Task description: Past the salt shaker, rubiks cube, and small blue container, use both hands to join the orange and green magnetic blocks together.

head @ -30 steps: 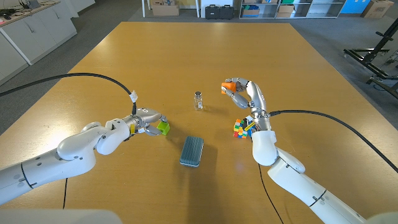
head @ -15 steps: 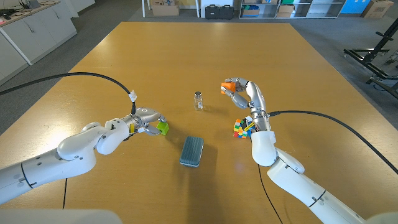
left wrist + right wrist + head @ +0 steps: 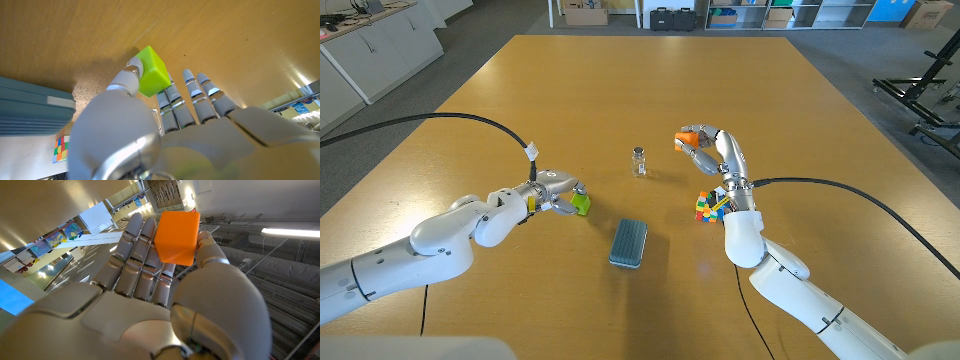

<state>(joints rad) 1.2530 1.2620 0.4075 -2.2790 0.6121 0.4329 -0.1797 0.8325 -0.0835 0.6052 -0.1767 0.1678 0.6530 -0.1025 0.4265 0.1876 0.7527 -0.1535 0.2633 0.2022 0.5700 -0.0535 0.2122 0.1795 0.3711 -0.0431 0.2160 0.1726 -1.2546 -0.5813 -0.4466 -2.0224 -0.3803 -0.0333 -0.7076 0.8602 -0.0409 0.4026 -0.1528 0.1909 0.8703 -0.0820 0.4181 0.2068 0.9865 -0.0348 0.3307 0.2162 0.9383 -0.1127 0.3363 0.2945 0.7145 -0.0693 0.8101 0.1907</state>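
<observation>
Between the thumb and fingers of the right hand point(image 3: 718, 152) sits the orange block point(image 3: 687, 139), pinched and carried above the table on the right side, a little farther out than the rubiks cube point(image 3: 709, 205); the right wrist view shows it clamped clear of the wood, with ceiling beyond. Over on the left, the left hand point(image 3: 552, 192) pinches the green block point(image 3: 581, 205) low at the table, and I cannot tell whether the block is off the wood or touching it. Compared with a second ago almost nothing has moved: the right hand holds where it was, while the left hand and its green block have crept only a touch upward. So both grasps look secure, but the two blocks are well apart and the joining has not begun; I judge the next step to be bringing both hands out past the clutter and toward each other. Between the hands stand the salt shaker point(image 3: 639, 161), farther out at the middle, and the small blue container point(image 3: 628, 243), nearer, lying flat. All of it rests on a broad wooden table point(image 3: 570, 90), with black cables looping to each arm. Beyond the far edge the room shows shelving with boxes and cases, and cabinets along the left wall.
</observation>
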